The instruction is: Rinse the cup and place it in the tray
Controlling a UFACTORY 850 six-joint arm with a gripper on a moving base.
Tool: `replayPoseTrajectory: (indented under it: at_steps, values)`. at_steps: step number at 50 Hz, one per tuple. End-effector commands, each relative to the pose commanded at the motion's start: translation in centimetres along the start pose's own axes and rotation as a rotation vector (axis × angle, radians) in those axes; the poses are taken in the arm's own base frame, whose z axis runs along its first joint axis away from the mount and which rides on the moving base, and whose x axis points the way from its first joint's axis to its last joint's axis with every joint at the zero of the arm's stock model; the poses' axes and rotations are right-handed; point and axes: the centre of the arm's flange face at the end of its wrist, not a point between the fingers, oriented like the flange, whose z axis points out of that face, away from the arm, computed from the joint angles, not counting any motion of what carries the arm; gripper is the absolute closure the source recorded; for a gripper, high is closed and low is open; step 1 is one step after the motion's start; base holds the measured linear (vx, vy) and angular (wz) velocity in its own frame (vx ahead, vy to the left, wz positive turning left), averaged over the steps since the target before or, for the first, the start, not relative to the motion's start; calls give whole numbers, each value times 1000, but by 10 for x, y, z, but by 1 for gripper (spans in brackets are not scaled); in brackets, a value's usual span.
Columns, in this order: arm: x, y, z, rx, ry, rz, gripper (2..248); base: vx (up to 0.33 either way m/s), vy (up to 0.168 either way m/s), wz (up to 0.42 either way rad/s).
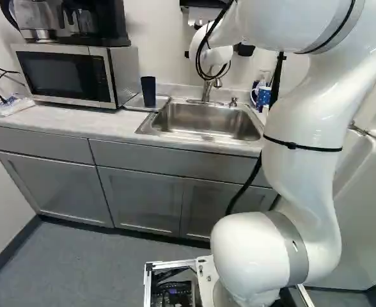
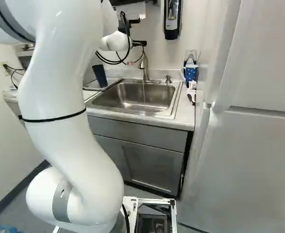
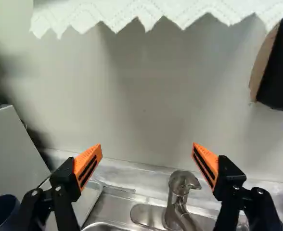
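On one tray (image 1: pixel 162 102) stands one cup (image 1: pixel 148 91) (dark blue).

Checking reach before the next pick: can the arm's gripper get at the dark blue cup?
Probably yes. The gripper is open, and the dark blue cup stands on the tray off to its side with nothing visibly blocking, though the microwave sits close by.

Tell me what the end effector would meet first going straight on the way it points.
Probably the wall ahead of the open end effector. The faucet seems to stand just under that line, but depth is unclear, so it might be brushed first.
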Motion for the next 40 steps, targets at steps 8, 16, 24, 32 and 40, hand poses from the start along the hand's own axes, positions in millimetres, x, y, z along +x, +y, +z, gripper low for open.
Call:
replayPoseTrajectory:
  at_steps: [8,16,24,32,40]
  values:
    - [-2,0,0,0,-20,0,3,0,0,0]
    - [-4,0,0,-1,-39,0,3,0,0,0]
    - [-5,0,0,-1,-56,0,3,0,0,0]
    - [-6,0,0,-1,-72,0,3,0,0,0]
    - [-8,-1,0,0,-88,0,3,0,0,0]
